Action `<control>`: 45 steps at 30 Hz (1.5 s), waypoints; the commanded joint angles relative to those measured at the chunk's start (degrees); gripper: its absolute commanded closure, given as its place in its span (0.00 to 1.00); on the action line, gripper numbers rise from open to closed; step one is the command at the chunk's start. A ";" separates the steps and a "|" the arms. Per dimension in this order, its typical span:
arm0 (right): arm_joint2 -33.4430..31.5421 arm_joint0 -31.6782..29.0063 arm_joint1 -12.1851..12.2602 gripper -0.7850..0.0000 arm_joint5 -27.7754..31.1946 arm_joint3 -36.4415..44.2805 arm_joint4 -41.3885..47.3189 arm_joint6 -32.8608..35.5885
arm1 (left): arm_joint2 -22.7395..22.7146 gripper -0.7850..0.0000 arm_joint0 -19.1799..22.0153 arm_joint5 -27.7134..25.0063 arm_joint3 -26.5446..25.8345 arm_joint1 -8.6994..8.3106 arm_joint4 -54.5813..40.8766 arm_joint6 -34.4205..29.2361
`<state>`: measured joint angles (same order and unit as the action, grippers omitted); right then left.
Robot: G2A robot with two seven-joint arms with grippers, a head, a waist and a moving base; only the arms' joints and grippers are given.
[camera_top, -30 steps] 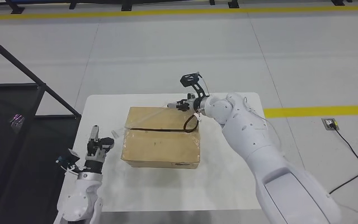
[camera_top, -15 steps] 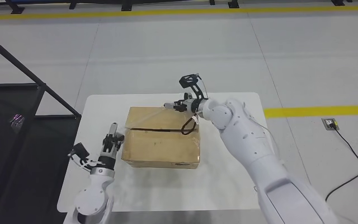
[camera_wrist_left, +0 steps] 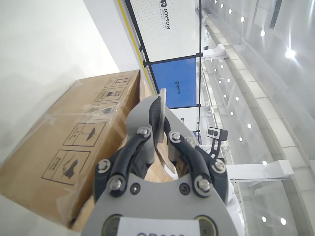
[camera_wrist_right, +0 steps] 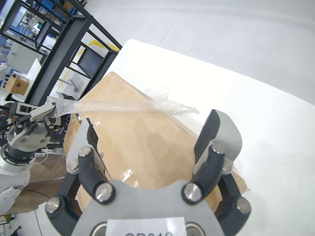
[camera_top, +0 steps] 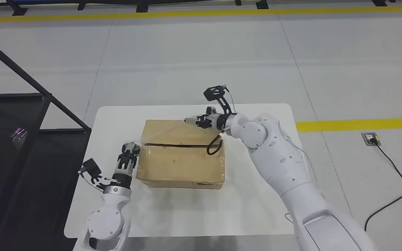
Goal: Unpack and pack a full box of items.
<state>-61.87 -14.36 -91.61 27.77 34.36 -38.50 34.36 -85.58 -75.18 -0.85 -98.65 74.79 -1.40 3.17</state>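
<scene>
Box [camera_top: 182,164], unsealing step: left end effector [camera_top: 130,149] pinches tape strip [camera_wrist_right: 115,104] (right end effector [camera_wrist_right: 150,124] spread apart); next, probably peel it clear.

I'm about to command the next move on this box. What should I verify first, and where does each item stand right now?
1. Left gripper shut on the tape strip: ok.
2. Tape strip free of the box: cannot tell; its far end lies crumpled at the box's edge.
3. Right gripper open and empty, above the box top: ok.
4. Box flaps opened: not ok; the top seam shows only a narrow dark gap in the top view.
5. Box sitting fully on the table: ok.
</scene>
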 commanded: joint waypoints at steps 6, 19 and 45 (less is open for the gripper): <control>-4.05 -0.86 0.81 0.00 5.86 -2.12 12.32 8.28 | -1.08 1.00 -1.22 -1.95 -3.86 -0.12 -0.34 -2.43; -4.74 -0.51 -0.16 0.00 14.64 -9.90 33.57 27.50 | -1.46 1.00 -4.91 -9.13 -8.88 -0.33 -1.94 -8.97; -1.32 2.65 -1.11 0.00 10.69 -17.04 38.80 28.83 | -12.04 1.00 -12.13 -15.43 -7.93 -1.78 -18.23 -23.86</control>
<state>-63.19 -11.70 -92.72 38.46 17.31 0.28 63.18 -97.65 -87.44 -16.36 -106.70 73.02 -19.67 -20.73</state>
